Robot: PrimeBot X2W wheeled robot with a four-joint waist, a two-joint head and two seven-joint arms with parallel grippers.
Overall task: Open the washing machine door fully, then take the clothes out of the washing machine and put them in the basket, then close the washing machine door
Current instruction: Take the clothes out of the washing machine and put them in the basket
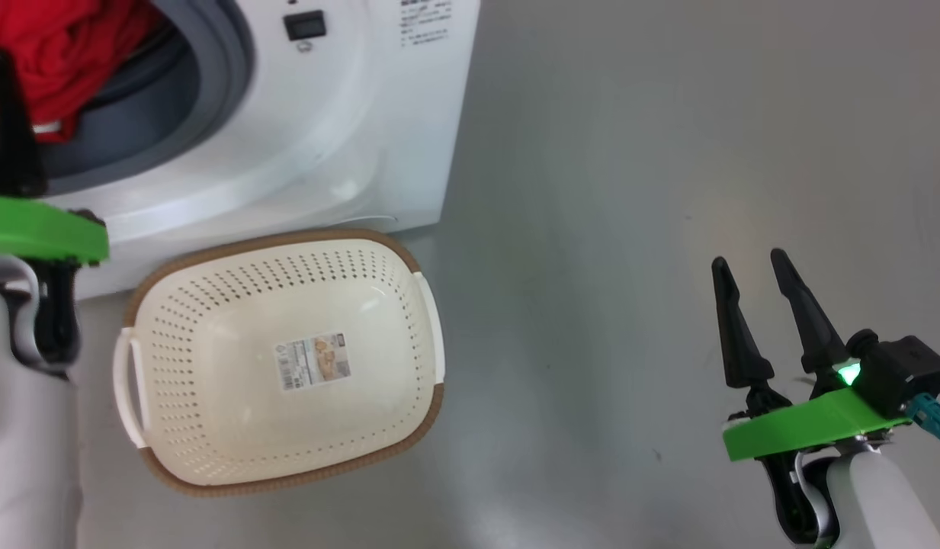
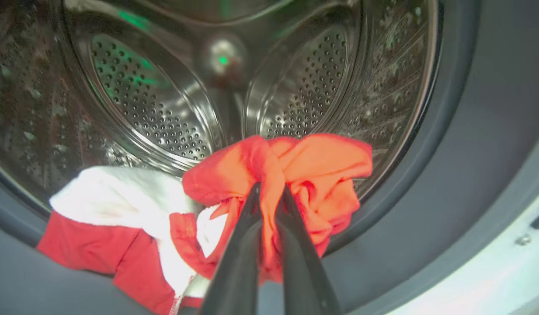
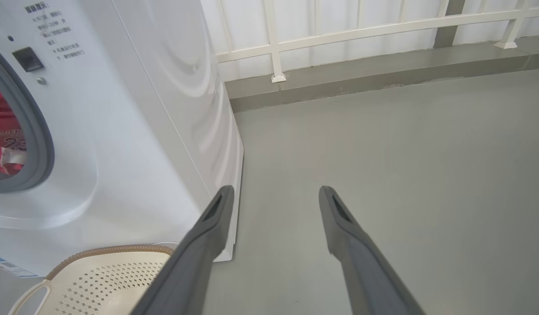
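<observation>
In the left wrist view my left gripper (image 2: 269,190) is shut on a bunched fold of the red clothes (image 2: 313,175) at the mouth of the washing machine (image 1: 348,122). More red and white cloth (image 2: 120,218) hangs over the grey gasket (image 2: 461,183), in front of the steel drum (image 2: 164,109). From the head, the same gripper (image 1: 1,61) reaches into the opening at the upper left, against red clothes (image 1: 58,46). The cream basket (image 1: 165,427) lies on the floor before the machine with nothing in it. My right gripper (image 1: 748,263) hovers open over bare floor at the right. The washing machine door is out of view.
Grey floor (image 1: 668,152) stretches to the right of the machine and basket. In the right wrist view a white railing (image 3: 361,30) and a low grey kerb (image 3: 361,78) run behind the machine. A corner of the basket (image 3: 99,275) lies beside the right gripper's fingers (image 3: 208,236).
</observation>
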